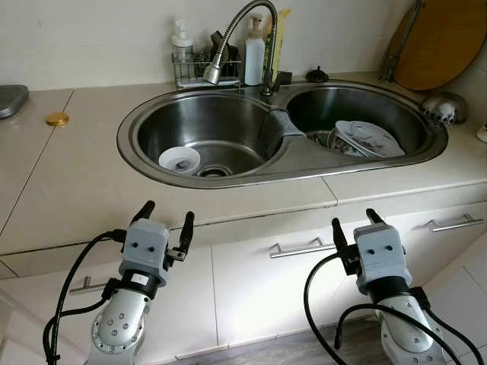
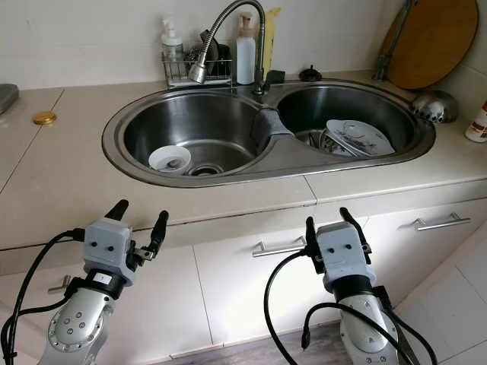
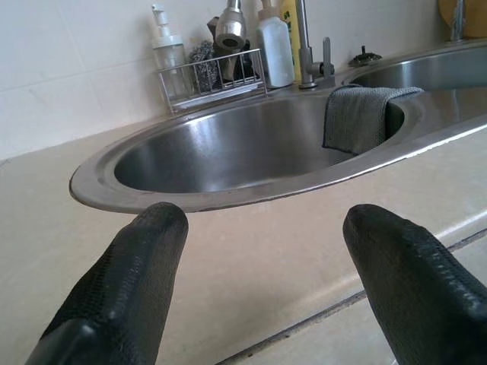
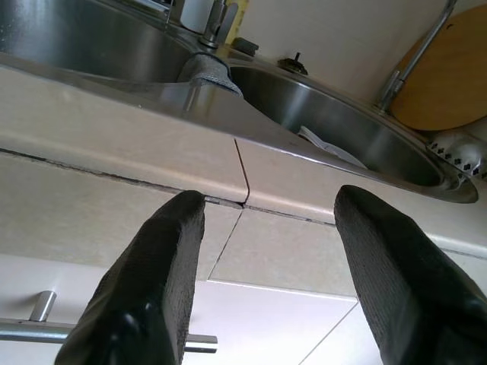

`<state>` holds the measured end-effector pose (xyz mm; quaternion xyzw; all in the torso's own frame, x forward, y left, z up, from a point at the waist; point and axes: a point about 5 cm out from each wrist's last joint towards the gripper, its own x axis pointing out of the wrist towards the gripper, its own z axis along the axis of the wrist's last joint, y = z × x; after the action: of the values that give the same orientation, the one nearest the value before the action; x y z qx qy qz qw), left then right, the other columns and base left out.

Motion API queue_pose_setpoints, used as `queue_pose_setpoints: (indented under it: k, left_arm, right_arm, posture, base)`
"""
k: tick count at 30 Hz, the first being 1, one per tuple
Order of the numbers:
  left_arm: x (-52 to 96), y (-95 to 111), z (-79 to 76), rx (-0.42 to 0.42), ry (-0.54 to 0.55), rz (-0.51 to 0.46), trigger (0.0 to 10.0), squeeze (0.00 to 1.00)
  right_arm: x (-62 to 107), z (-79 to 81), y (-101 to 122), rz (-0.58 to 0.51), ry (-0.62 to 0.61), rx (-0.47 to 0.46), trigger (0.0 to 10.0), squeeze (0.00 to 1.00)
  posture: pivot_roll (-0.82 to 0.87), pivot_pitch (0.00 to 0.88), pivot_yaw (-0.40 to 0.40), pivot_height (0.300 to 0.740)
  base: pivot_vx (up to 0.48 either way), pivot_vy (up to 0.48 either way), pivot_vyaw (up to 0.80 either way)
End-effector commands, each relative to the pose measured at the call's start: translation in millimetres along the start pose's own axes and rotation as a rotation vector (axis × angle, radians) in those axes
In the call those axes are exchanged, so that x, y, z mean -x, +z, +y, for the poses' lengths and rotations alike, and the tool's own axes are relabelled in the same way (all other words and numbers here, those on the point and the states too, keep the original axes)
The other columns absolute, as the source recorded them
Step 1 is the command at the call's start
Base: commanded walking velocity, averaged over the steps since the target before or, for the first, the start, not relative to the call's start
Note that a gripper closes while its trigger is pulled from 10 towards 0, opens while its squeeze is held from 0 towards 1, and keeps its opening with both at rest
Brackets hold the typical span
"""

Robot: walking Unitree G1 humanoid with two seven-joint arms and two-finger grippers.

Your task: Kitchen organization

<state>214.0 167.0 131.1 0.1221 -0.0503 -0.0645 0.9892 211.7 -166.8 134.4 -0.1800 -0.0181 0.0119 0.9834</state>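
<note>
Both grippers, left (image 1: 166,218) & right (image 1: 354,226), fingers spread, empty, short of sink (image 1: 152,163) front; prob staging approach.

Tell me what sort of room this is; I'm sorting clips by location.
A home kitchen, most likely: a double steel sink with plates in one basin, a faucet, and a cutting board against the wall.

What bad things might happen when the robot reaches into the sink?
The plates in the right basin lie stacked at a tilt, so a nudge might make them slide or chip. The faucet hangs over the left basin above the white bowl, so a rising arm could bump it. Both the left gripper and right gripper sit above and just in front of the counter edge and might hit it if they dip.
</note>
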Motion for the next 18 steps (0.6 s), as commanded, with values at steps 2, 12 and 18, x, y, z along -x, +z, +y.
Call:
queue_pose_setpoints:
  k: [2,12,18]
  left_arm:
    - [-0.8,-1.2,-1.0,0.006,-0.008,-0.001,10.0,0.0]
    - [-0.9,-0.9,-0.9,0.005,-0.008,0.0,10.0,0.0]
    - [-0.9,-0.3,-1.4,0.006,-0.01,0.0,10.0,0.0]
  right_arm:
    - [-1.5,-3.1,0.9,0.004,-0.01,-0.006,10.0,0.0]
    - [-1.9,-2.9,0.8,0.006,-0.009,-0.01,10.0,0.0]
    - [-2.1,-2.9,0.5,0.007,-0.009,-0.012,10.0,0.0]
  posture:
    - [0.1,0.0,-0.041,0.74]
    - [0.1,0.0,-0.042,0.74]
    - [0.1,0.0,-0.042,0.74]
  base:
    - [0.0,0.0,0.0]
    - [-0.127,0.0,0.0]
    - [-0.252,0.0,0.0]
